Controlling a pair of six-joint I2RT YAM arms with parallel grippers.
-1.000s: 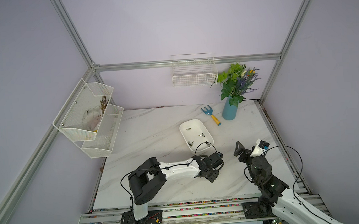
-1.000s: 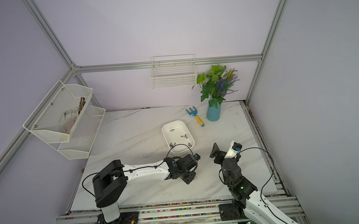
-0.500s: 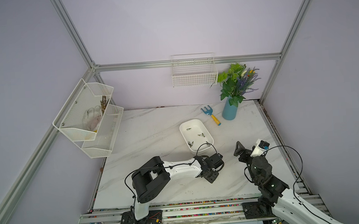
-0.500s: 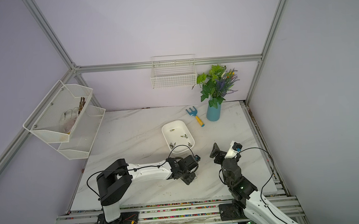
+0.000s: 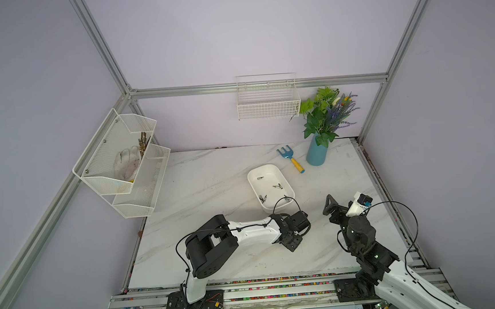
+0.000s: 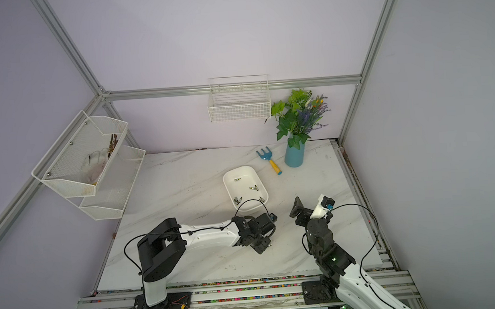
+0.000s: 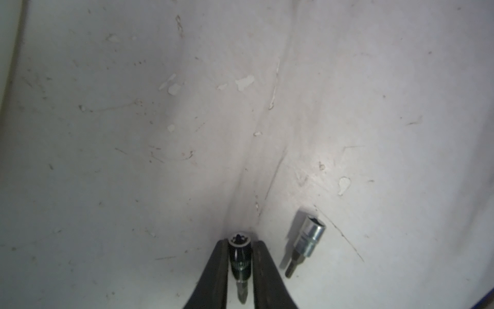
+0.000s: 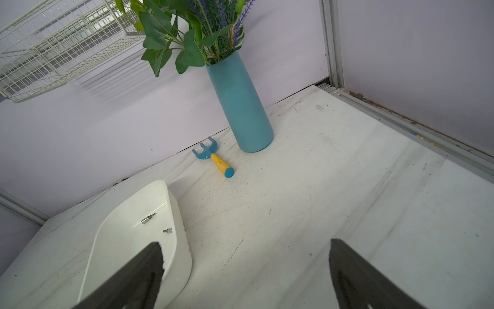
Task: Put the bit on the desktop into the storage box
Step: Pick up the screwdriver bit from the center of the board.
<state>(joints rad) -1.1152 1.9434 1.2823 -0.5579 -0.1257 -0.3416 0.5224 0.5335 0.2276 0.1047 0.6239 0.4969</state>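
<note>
Though lying low on the surface (image 7: 133, 133), pinched snugly from both sides by the left tool (image 7: 240, 242): a dark bit (image 7: 239, 256), not yet lifted. Just beside it, not touching, a loose silver bit (image 7: 307, 240). Right tool (image 8: 246, 244) spread wide, empty, raised near the box (image 5: 268, 171). Several bits (image 5: 276, 186) inside the box. Step in hand, seemingly: the grasp. Next, probably: lifting straight up, carrying across to the box, opening over its floor, avoiding the silver bit.
</note>
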